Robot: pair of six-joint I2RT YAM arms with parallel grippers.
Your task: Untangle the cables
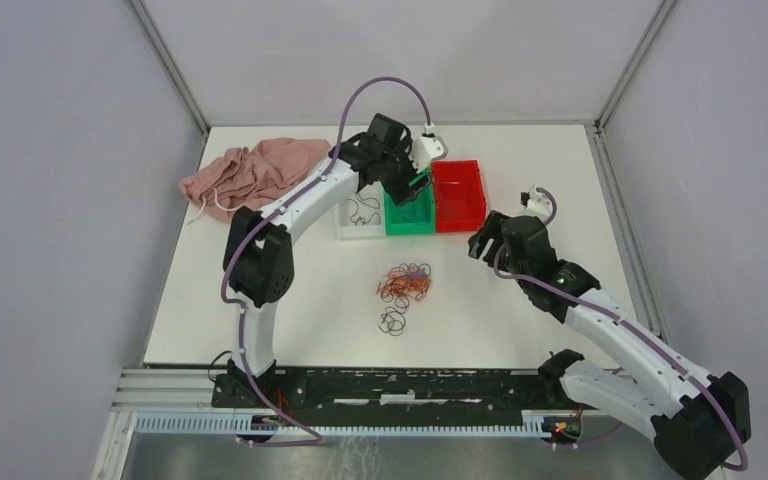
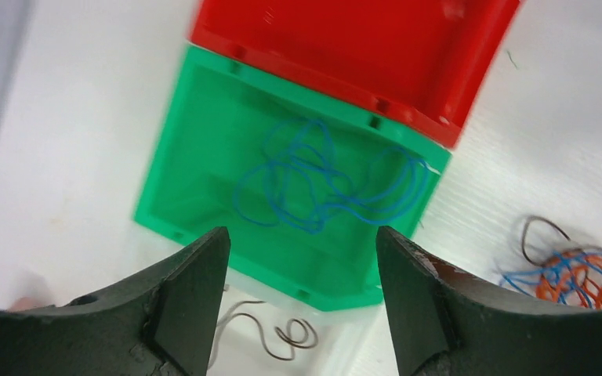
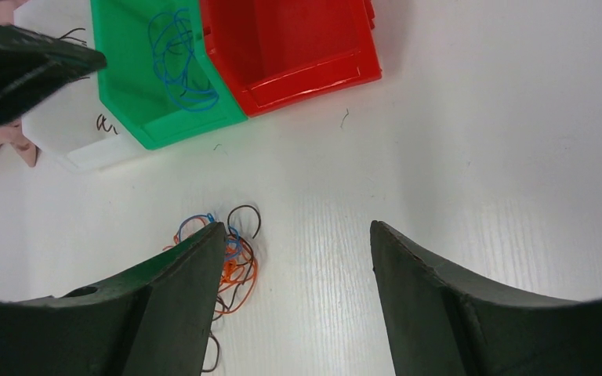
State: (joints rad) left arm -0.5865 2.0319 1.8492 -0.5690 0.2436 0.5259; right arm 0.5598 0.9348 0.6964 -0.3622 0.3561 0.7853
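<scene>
So the cables (image 1: 405,284) are mostly a loose, curly wad of orange-red wire with a few blue and dark strands mixed in. It sits around the middle of the white table (image 1: 290,320), a bit in front of a row of three bins. A few dark loops lie on their own just beside the wad on the near side. Some wire is in the bins too: a tangle of blue wires (image 2: 321,182) lies in the green bin (image 2: 196,149), and a couple of dark wires (image 1: 363,212) sit in the white bin (image 1: 344,228) right next to it on the left. The red bin (image 1: 458,195) butts up against the green one on the other side. The left gripper (image 2: 302,241) is stretched out over the green bin looking down into it, fingers spread with nothing between them. The right gripper (image 3: 296,235) hangs over the table just right of the wad, its fingers wide apart as well and holding nothing. A crumpled pink cloth (image 1: 255,170) lies at the far left corner. Pale grey walls (image 1: 60,200) box the table in, with metal posts (image 1: 170,65) in the back corners.
</scene>
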